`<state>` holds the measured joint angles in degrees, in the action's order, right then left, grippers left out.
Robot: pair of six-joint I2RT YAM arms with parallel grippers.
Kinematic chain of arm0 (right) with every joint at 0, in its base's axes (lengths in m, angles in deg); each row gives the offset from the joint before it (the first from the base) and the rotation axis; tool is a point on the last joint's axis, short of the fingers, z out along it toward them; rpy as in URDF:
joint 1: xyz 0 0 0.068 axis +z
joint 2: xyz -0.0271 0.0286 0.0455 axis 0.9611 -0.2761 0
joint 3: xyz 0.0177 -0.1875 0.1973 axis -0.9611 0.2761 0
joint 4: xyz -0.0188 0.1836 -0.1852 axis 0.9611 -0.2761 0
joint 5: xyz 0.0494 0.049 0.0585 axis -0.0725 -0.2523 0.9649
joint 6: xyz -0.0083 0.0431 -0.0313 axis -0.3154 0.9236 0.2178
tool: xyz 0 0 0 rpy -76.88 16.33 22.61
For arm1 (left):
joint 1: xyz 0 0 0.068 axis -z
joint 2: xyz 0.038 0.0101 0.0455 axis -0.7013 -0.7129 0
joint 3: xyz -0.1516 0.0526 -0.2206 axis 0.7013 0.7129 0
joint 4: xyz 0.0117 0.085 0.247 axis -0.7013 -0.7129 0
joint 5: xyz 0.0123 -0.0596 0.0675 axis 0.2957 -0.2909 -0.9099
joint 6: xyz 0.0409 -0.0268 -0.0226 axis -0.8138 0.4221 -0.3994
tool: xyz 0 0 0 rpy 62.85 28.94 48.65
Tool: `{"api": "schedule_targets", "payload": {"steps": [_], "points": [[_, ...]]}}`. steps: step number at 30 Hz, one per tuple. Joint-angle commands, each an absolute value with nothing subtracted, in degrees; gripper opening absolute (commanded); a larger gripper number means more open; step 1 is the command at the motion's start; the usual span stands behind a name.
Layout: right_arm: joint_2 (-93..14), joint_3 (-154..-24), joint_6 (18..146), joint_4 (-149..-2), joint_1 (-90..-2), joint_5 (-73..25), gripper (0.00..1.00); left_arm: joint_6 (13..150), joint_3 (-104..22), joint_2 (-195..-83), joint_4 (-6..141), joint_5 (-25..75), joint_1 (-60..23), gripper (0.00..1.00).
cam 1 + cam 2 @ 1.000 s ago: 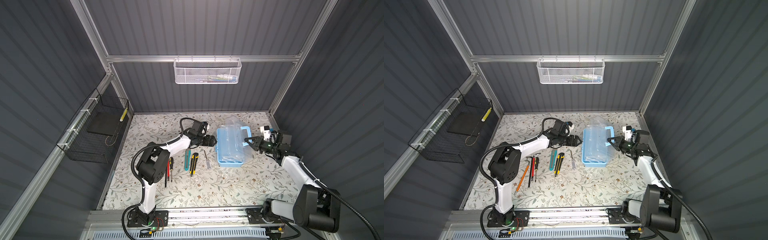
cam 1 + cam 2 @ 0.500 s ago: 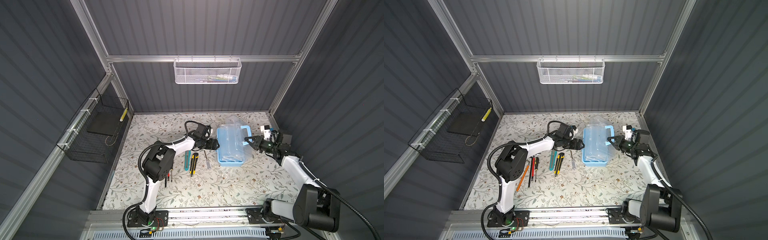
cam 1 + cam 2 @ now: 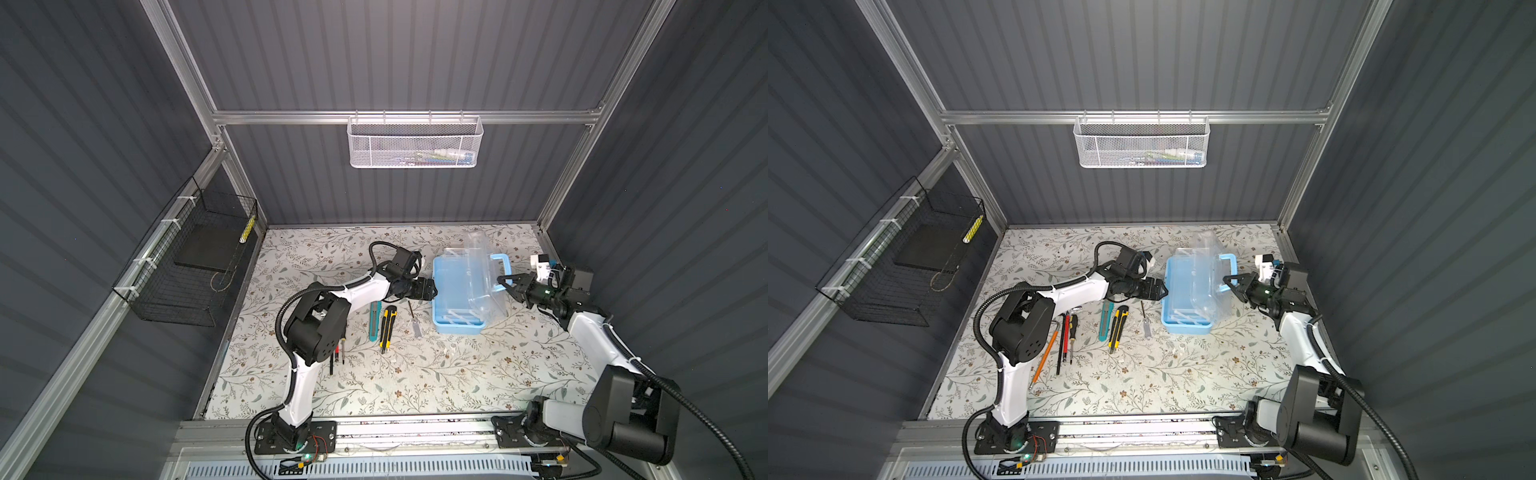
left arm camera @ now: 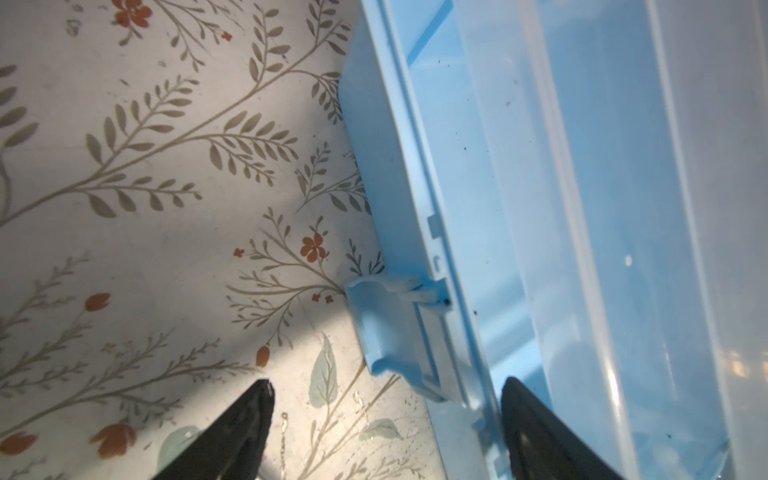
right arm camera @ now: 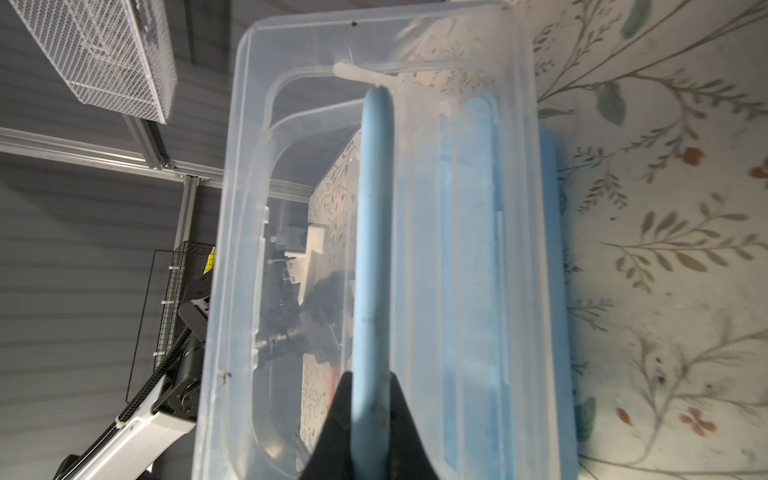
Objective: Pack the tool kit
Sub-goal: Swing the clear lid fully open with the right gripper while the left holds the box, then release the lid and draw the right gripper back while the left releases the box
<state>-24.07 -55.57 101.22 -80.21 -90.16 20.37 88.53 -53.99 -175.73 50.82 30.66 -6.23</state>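
Both top views show the box (image 3: 446, 299) on the bench (image 3: 415, 374), right of middle, its clear lid (image 3: 482, 270) tipped up. Right pincer (image 5: 370, 380) is clamped shut on the blue handle (image 5: 374, 228), holding the lid open. Left pincer (image 4: 386, 384) gapes wide astride the box's wall by the latch (image 4: 386, 328), gripping nothing. Tools (image 3: 1116, 322) lie loose just left of the box. Opening is still under way. Next, I judge, the right pincer must let go of the handle so the lid goes down to the right.

The box (image 3: 457, 328) is smooth light-blue plastic, the lid (image 3: 482, 282) clear and glossy, the handle (image 5: 374, 228) matt blue plastic. Floral table cover (image 3: 415, 374) looks matt. The white mesh basket (image 3: 415, 143) and black wire basket (image 3: 166, 299) look like coated metal.
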Motion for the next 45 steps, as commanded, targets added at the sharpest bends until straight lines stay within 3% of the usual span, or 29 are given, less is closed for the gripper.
{"api": "schedule_targets", "payload": {"steps": [1,5,15,23,37,45], "points": [[-21.62,-57.99,93.80,-83.54,-92.42,16.59,0.00,86.60,-51.89,-174.56,45.63,27.69,-7.44,0.87],[-19.87,-57.37,90.45,-89.05,-95.45,9.78,0.02,86.86,-51.76,-174.48,45.93,27.83,-7.59,0.87],[-20.99,-56.49,90.09,-90.33,-99.02,0.21,0.35,87.57,-51.72,-174.88,47.58,29.76,-7.55,0.86],[-26.53,-56.54,91.94,-87.67,-103.19,-2.20,0.40,88.06,-51.09,-174.11,49.25,31.25,-7.54,0.86],[-30.10,-57.74,92.60,-85.72,-105.05,-4.95,0.40,89.08,-47.30,-172.69,55.39,33.64,-7.14,0.84],[-23.18,-64.82,86.94,-95.65,-100.67,-9.35,0.43,85.45,-52.46,-167.68,57.46,32.04,-7.10,0.89]]}}
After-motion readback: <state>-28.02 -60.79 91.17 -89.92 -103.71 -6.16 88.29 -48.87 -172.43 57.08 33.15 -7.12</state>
